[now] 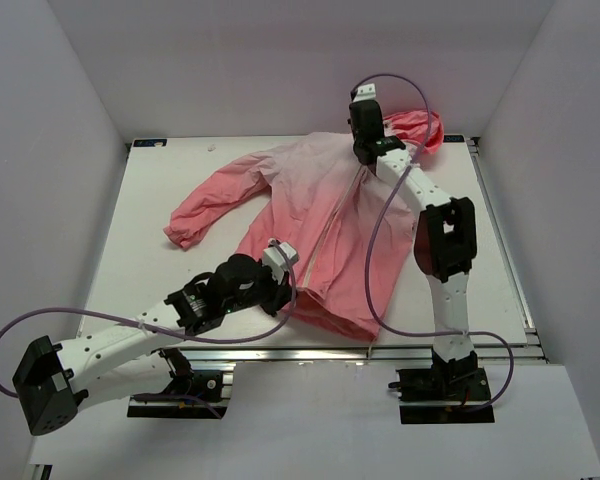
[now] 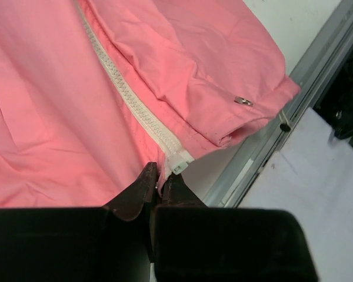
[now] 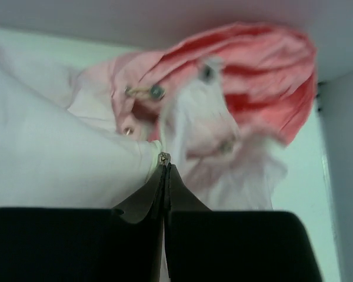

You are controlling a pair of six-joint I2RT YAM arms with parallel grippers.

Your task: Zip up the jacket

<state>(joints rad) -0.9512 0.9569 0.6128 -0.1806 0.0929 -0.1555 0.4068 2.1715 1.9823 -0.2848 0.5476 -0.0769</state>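
Note:
The pink jacket (image 1: 310,215) lies flat on the white table, hood (image 1: 420,128) at the far right, coral hem toward me. Its white zipper (image 2: 126,97) looks closed along the front. My left gripper (image 2: 160,176) is shut on the hem fabric right beside the zipper's bottom end (image 2: 180,160); it also shows in the top view (image 1: 283,258). My right gripper (image 3: 165,166) is shut on the small metal zipper pull (image 3: 163,157) at the pale collar, just below the hood (image 3: 265,76). In the top view it sits at the neck (image 1: 360,158).
The table's metal rail (image 2: 294,111) runs just past the hem at the near edge. White walls enclose the table on three sides. The jacket's left sleeve (image 1: 205,215) stretches out to the left. Purple cables (image 1: 380,230) loop over the jacket's right side.

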